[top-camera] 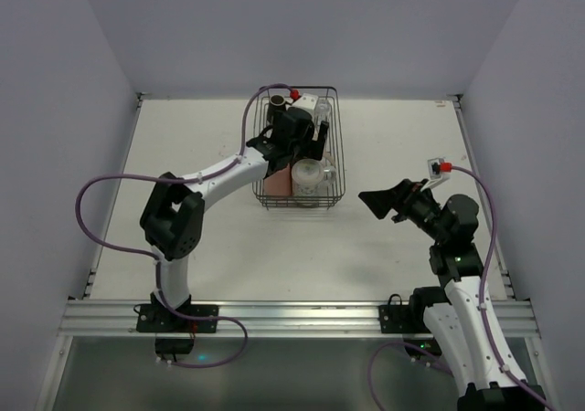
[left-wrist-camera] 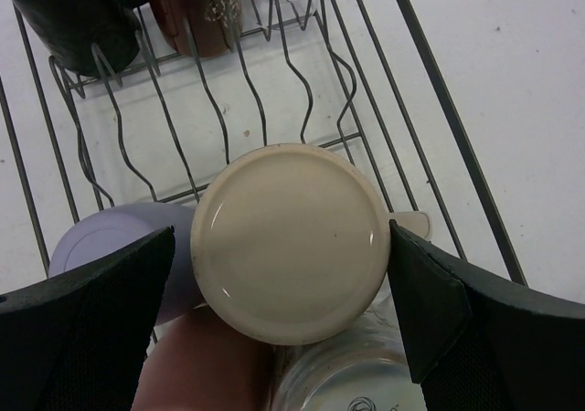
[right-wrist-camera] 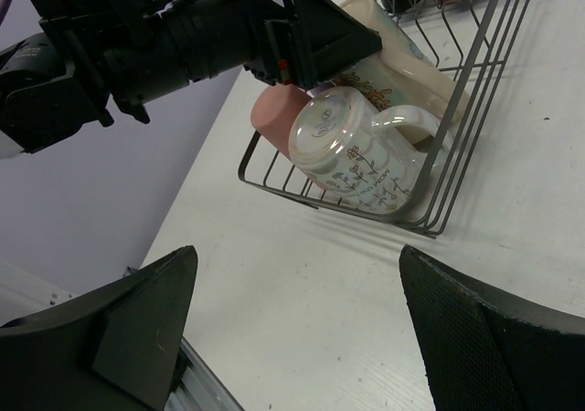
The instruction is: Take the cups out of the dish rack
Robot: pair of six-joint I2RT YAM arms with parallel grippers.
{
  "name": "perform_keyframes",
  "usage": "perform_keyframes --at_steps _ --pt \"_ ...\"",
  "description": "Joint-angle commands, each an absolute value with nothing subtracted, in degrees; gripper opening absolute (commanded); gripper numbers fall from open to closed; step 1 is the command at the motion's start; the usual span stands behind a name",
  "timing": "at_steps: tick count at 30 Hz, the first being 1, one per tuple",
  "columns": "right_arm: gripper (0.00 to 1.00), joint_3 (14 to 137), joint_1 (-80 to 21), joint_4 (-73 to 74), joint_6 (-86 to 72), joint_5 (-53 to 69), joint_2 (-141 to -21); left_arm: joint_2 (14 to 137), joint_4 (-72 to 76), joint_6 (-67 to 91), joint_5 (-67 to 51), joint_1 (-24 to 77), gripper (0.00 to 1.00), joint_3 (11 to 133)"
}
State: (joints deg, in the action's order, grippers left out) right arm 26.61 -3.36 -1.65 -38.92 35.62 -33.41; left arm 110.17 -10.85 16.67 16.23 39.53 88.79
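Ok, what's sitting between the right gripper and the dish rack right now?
Nothing: only bare table lies between the open right gripper and the dish rack, as the top and right wrist views both show.

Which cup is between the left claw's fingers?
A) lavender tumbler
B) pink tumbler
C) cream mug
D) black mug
C: in the left wrist view the open left claw straddles the cream mug's upturned base inside the rack.
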Motion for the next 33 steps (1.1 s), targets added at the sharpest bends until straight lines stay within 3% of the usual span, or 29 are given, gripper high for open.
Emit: perform_keyframes --at_steps 1,6,12,15,18,21,24,33 --pt "0.93 26.0 -3.7 -3.8 -38.5 36.7 -33.7 111.5 -9.2 15.5 16.0 39.7 1.0 92.1" --pt "0.93 25.9 -3.8 -3.9 -38.5 36.4 -33.8 112.8 -9.2 15.4 16.1 39.6 1.0 93.0" --pt "0.93 25.5 -3.9 -4.1 -38.8 36.1 -33.8 113.2 -8.9 15.6 15.0 39.4 0.87 92.5" --pt "0.93 25.5 -3.9 -4.5 -39.0 35.9 -34.0 112.8 -8.0 16.0 14.7 39.5 0.75 91.1" --pt "0.93 25.7 -3.8 -5.4 -39.8 36.1 -34.6 112.1 -6.6 16.0 15.6 39.4 0.45 90.8" --pt "0.92 25.9 -3.9 -6.9 -40.6 36.4 -35.8 110.9 -5.3 15.6 16.3 39.3 0.33 91.4" --pt "0.92 26.3 -4.0 -8.7 -41.7 36.3 -37.3 110.1 -4.4 15.1 16.6 39.3 0.26 93.0" --pt "0.92 27.4 -5.4 -14.7 -45.7 35.3 -42.4 107.9 -2.7 13.1 18.5 38.3 0.16 97.8"
